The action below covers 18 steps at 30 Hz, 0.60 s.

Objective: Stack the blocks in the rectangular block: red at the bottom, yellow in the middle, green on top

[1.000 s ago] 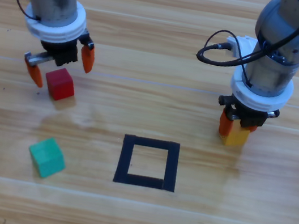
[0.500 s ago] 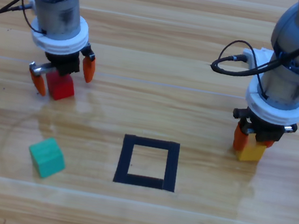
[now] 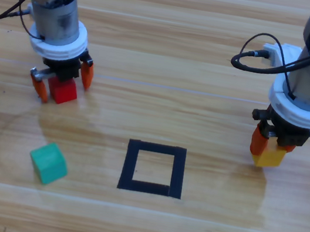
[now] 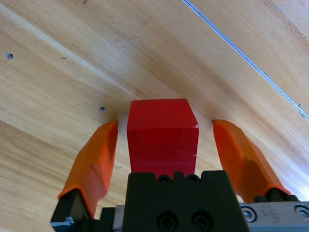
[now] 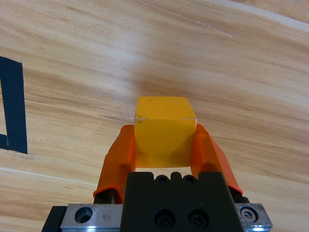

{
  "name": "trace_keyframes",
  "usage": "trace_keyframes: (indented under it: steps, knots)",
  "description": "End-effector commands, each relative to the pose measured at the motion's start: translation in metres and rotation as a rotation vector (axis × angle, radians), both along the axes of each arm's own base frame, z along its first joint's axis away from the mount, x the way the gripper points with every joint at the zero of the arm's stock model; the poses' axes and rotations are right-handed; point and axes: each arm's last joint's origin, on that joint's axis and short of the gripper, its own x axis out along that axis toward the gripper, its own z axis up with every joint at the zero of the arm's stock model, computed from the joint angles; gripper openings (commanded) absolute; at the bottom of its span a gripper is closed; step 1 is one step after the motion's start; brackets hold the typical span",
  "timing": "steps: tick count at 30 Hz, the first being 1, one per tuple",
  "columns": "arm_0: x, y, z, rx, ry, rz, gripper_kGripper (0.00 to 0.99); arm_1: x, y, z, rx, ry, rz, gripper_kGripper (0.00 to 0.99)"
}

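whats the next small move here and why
Probably closing the left tool on the red cube. Its jaws stand open on either side of the cube, not touching it, and red has to go first into the black tape square, which holds nothing yet. The right tool already grips the yellow cube, which can wait.

3 cubes (image 3: pixel 48 162) outside tape outline (image 3: pixel 153 168), 2 left, 1 right
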Motion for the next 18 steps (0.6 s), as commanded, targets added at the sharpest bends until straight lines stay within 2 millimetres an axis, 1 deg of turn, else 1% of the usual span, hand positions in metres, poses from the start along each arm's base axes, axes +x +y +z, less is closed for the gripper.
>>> trace_keyframes:
  steps: [1,5,7,9,11,13,14,16,18]
  knots:
    - [0.002,0.007,-0.03,0.012,0.06,0.0,0.792,-0.006,-0.001,0.006,0.017,-0.008,-0.002,0.314]
    - [0.003,0.007,-0.033,0.015,0.064,-0.015,0.571,-0.006,-0.001,0.006,0.022,-0.01,-0.001,0.314]
    - [0.004,0.007,-0.031,0.015,0.06,-0.027,0.491,-0.007,-0.002,0.009,0.027,-0.013,-0.003,0.314]
    - [0.003,0.005,-0.028,0.014,0.054,-0.06,0.376,-0.008,-0.002,0.011,0.03,-0.017,-0.003,0.314]
    - [0.004,0.002,-0.02,0.015,0.046,-0.116,0.216,-0.009,-0.003,0.013,0.034,-0.022,-0.003,0.314]
    - [0.004,-0.002,-0.005,0.019,0.035,-0.198,0.009,-0.01,-0.003,0.014,0.035,-0.023,-0.004,0.314]
    - [0.003,-0.004,0.002,0.016,0.019,-0.249,0.0,-0.01,-0.004,0.014,0.035,-0.023,-0.004,0.314]
    - [0.006,-0.022,0.018,-0.007,-0.022,-0.398,0.0,-0.011,-0.004,0.015,0.036,-0.026,-0.004,0.314]
    - [0.003,-0.038,0.031,-0.04,-0.039,-0.537,0.0,-0.011,-0.005,0.017,0.039,-0.029,-0.007,0.314]
